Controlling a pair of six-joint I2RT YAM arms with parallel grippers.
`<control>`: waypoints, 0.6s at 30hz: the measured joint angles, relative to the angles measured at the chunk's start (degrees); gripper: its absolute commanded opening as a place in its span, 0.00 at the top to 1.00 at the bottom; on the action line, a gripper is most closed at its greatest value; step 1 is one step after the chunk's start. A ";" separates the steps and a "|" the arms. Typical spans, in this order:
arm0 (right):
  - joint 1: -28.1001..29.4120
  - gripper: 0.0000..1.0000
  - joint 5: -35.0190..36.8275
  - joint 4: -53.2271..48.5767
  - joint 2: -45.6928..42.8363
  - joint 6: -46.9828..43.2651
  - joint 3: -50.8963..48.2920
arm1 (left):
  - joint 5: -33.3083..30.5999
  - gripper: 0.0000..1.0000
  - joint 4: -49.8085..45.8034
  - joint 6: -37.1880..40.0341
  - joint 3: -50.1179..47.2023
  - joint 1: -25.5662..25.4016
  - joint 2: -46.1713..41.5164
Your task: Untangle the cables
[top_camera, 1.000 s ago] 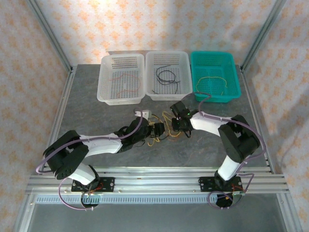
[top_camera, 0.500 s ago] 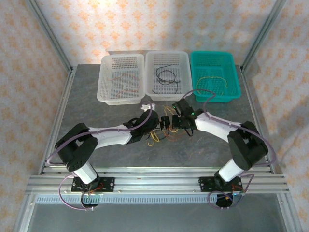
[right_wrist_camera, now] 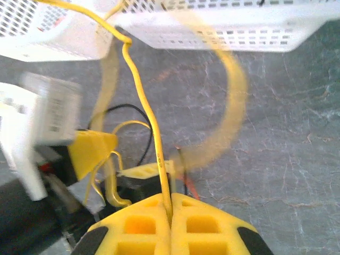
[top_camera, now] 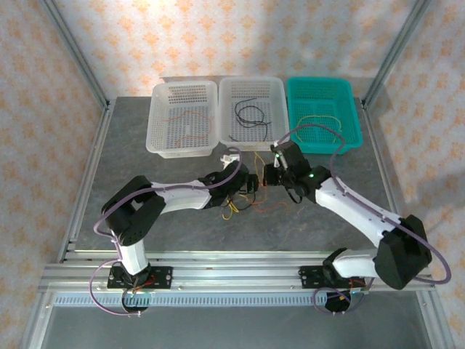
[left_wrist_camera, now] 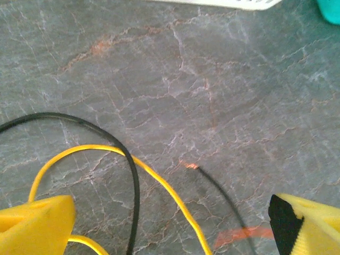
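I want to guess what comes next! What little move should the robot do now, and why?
Probably the right gripper should lift gently away from the pile. It is shut on a yellow cable, the left gripper stands open holding nothing, and a black cable crosses a yellow strand on the table, so a slow pull may free it.

Reaches forward and inward with the left arm (top_camera: 178, 198), forearm lying low over the table, elbow folded back near its base. Holds the left gripper (top_camera: 251, 183) spread wide, yellow fingers (left_wrist_camera: 37, 226) far apart at the two lower corners of the wrist view. Stretches the right arm (top_camera: 356, 211) out long toward the left one, wrist tipped downward. Presses the right gripper (top_camera: 270, 174) fully closed, pads (right_wrist_camera: 143, 223) meeting flush, pinching a yellow cable (right_wrist_camera: 150, 122) in the seam. Sets the two grippers close, nearly tip to tip.
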 measured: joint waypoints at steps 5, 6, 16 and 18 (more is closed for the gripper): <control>0.00 1.00 -0.33 -1.64 -2.23 -1.64 2.40 | -0.04 0.04 -0.39 0.00 -0.02 -0.26 0.35; 0.00 1.00 -0.04 -2.12 -2.67 -1.90 2.84 | -0.04 0.05 -0.37 -0.02 -0.07 -0.37 0.35; 0.00 1.00 4.63 -3.02 -6.21 -2.73 3.65 | -2.78 0.04 -0.33 -0.02 -4.00 -0.74 -6.10; 0.00 1.00 5.99 -3.02 -6.21 -2.75 3.65 | -4.11 0.04 -0.31 -0.02 -4.70 -0.74 -8.59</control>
